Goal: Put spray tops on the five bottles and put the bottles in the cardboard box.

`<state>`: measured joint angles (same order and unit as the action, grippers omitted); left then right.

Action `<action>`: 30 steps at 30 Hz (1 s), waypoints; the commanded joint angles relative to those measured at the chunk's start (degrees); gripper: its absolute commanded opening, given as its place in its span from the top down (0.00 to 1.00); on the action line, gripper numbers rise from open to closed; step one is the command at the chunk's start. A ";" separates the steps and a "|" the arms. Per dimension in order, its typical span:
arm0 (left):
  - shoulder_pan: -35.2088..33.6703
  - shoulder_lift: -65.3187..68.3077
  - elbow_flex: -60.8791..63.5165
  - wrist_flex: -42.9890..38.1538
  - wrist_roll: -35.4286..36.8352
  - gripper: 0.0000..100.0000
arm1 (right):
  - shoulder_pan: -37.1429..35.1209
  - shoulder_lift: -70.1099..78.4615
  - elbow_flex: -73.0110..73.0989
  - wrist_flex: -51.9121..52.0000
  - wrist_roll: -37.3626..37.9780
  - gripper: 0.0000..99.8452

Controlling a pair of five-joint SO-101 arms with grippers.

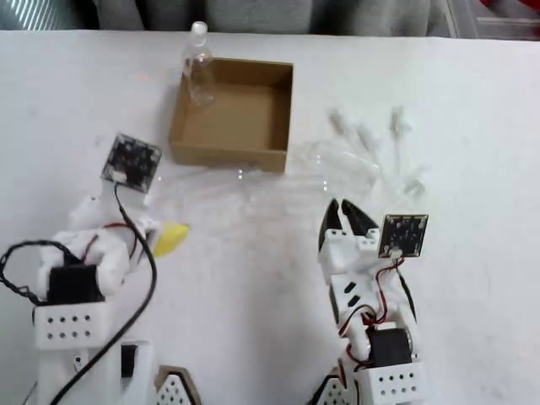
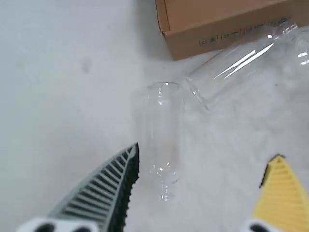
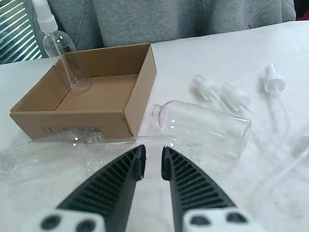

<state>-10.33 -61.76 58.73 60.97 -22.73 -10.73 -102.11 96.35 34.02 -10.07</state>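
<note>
The cardboard box (image 1: 232, 122) (image 3: 140, 92) sits open at the table's far middle. One clear bottle with a spray top (image 1: 198, 67) (image 3: 65, 55) stands in its far left corner. Three bare bottles lie in front of the box: one (image 3: 203, 126) (image 1: 342, 160) to its right, another (image 2: 164, 130) between my left gripper's open fingers, a third (image 2: 236, 67) against the box. Loose spray tops (image 1: 367, 135) (image 3: 234, 96) lie at the right. My left gripper (image 2: 207, 152) (image 1: 160, 228) hovers low over its bottle. My right gripper (image 3: 151, 153) (image 1: 342, 207) is slightly open and holds nothing, short of the lying bottles.
Another spray top (image 3: 273, 82) with a long tube lies farther right. Bare white table stretches to the left of the box and between the two arms. A cable (image 1: 135, 278) loops over the left arm's base.
</note>
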 commanded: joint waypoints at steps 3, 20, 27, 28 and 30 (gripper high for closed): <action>-1.19 -7.43 9.76 -4.40 -2.29 0.61 | 0.40 -0.40 0.53 1.01 0.70 0.95; -5.93 -2.95 7.30 -11.78 -1.93 0.88 | 0.04 -0.57 0.53 1.54 0.70 0.95; -6.37 18.07 -7.38 -8.62 -1.67 0.77 | 0.04 -0.57 0.53 1.54 0.70 0.95; -6.29 20.70 -8.97 -8.62 -1.58 0.77 | 0.04 -0.57 0.53 1.54 0.70 0.95; -6.20 25.54 -12.04 -8.62 -1.49 0.77 | 0.04 -0.57 0.53 1.54 0.70 0.95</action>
<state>-16.31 -42.68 53.63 51.82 -24.57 -10.73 -102.11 96.35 35.25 -10.07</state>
